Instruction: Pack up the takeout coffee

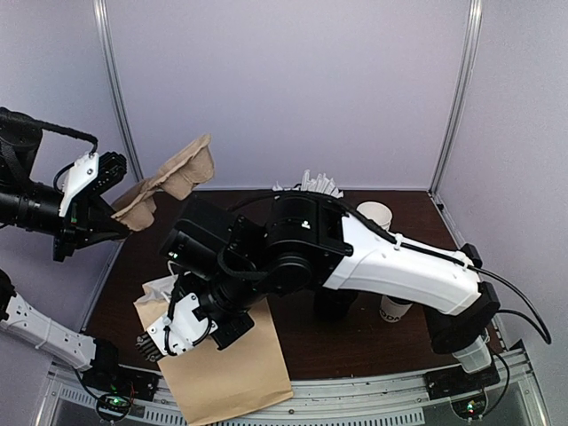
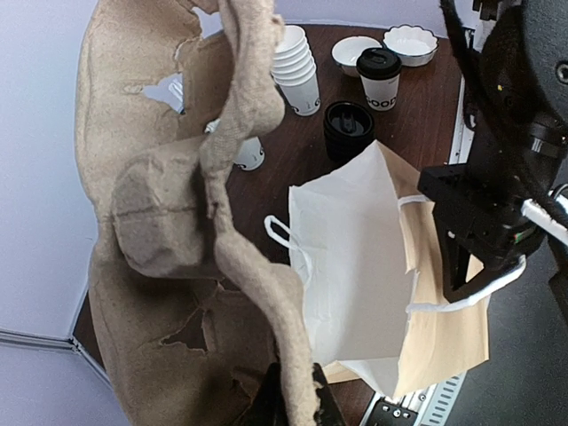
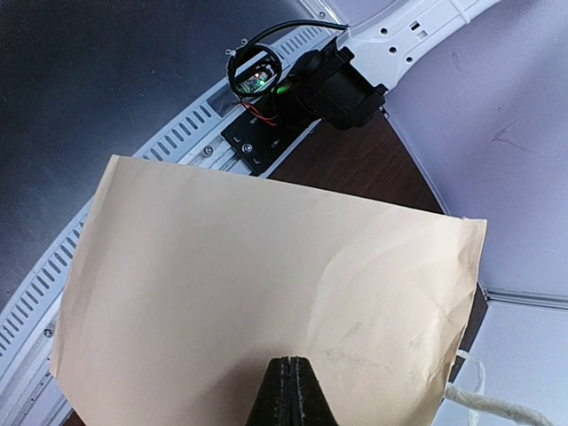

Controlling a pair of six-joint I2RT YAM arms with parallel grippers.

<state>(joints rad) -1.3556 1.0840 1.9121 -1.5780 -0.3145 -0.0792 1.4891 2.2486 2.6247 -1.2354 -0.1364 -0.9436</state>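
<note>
Pulp carrier (image 2: 169, 204) hangs clamped in our left gripper (image 2: 295, 401). Our right gripper (image 3: 291, 386) is pinched shut on the paper bag (image 3: 266, 284). We judge the bag is being readied; next the carrier needs a straight drop in. The takeout coffee (image 2: 379, 78) stands upright on the table (image 2: 417, 124), well apart from both.

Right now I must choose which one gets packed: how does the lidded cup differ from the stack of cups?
The lidded cup wears a black lid; the stack of cups is open-topped. The lidded cup stands alone; the stack of cups is several nested together. Both are white and upright on the table.
</note>
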